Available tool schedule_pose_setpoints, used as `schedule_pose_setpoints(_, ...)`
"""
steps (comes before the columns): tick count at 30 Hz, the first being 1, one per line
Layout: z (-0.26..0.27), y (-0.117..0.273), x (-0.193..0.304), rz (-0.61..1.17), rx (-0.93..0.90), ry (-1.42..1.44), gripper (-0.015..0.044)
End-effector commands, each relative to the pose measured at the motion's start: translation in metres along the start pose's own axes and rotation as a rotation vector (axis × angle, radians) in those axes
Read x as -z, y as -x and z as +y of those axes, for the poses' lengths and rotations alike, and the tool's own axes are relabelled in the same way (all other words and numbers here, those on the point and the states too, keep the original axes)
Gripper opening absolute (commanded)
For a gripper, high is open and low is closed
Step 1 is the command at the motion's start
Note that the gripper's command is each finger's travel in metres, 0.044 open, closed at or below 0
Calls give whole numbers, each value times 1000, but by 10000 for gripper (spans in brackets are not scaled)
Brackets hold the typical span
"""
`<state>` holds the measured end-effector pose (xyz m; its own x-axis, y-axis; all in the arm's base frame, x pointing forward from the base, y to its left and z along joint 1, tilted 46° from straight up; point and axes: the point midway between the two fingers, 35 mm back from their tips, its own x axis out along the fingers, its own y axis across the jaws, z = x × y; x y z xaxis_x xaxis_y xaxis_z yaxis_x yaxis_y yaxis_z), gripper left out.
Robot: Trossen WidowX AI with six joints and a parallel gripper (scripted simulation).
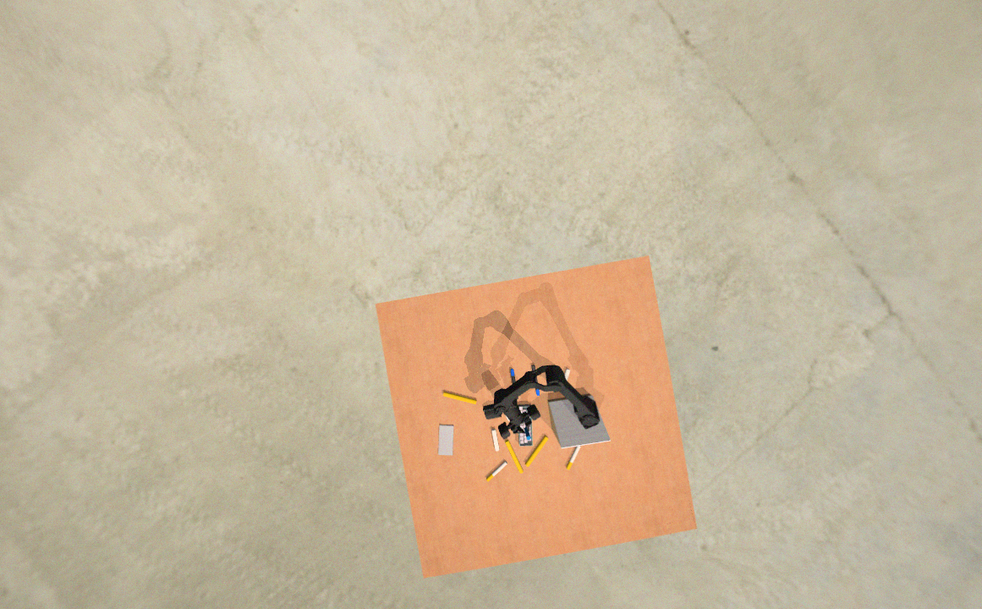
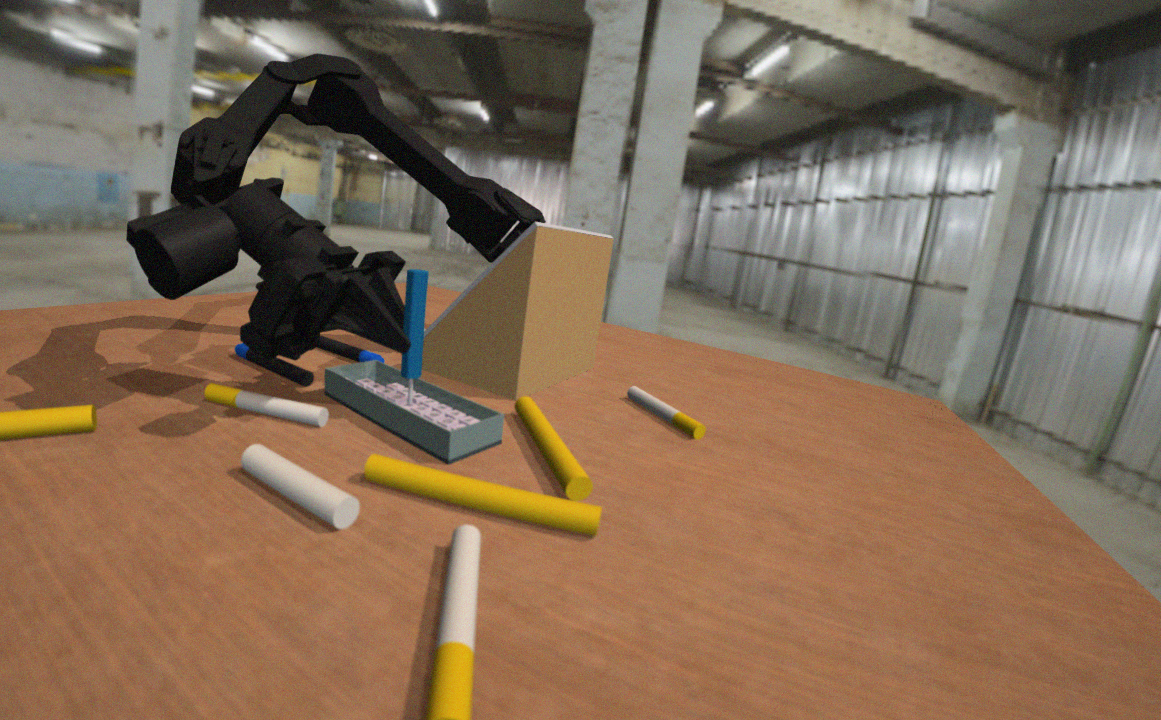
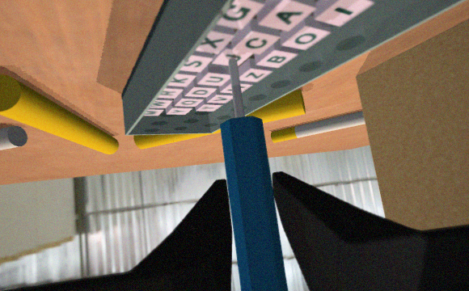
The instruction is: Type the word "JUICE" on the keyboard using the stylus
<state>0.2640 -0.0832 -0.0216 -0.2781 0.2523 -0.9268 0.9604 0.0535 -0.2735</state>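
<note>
Clamped on the stylus (image 2: 414, 322) (image 3: 251, 194), the hand (image 2: 406, 347) (image 3: 250, 186) has its two fingers only a little apart, one on either side of the blue barrel. The keyboard (image 2: 387, 417) (image 3: 162, 61) sits on the table (image 1: 630, 485) (image 2: 745, 573) (image 3: 48, 166), directly below the hand, and the stylus points down into its walled tray with its long axis close to upright in the exterior view. What the coming move turns on is where the thin metal tip meets the keys: in the wrist view it ends over the J key (image 3: 231, 57), at the edge of the letter, and appears to touch it, though whether the key is pushed down cannot be told. J being the first letter of the word, this is most likely the opening press, with U, I, C and E to follow. The U key (image 3: 215, 79) lies just beside J in the same row, so the next shift should be short, after a lift clear of the caps. The arm (image 1: 551, 375) (image 2: 333, 89) rises from the wedge-shaped block (image 1: 577, 424) (image 2: 521, 313) (image 3: 428, 121), arches over and folds back down, its hand slanting toward the keys. A sideways drag before lifting could catch a neighbouring key or twist the stylus in the grip.
</note>
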Motion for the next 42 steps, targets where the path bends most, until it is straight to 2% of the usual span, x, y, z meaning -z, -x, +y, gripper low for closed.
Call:
schedule_pose_setpoints(1, 0, 2, 2, -5, 2, 3, 81)
schedule_pose_setpoints(8, 0, 18, 31, -3, 1, 4, 81)
schedule_pose_setpoints(19, -1, 17, 29, -9, 5, 7, 84)
schedule_pose_setpoints(22, -1, 17, 29, -9, 5, 7, 64)
schedule_pose_setpoints(25, 2, 14, 33, -6, 3, 7, 0)
schedule_pose_setpoints(32, 7, 7, 42, 0, -1, 6, 0)
schedule_pose_setpoints(42, 7, -3, 24, -2, -1, 6, 0)
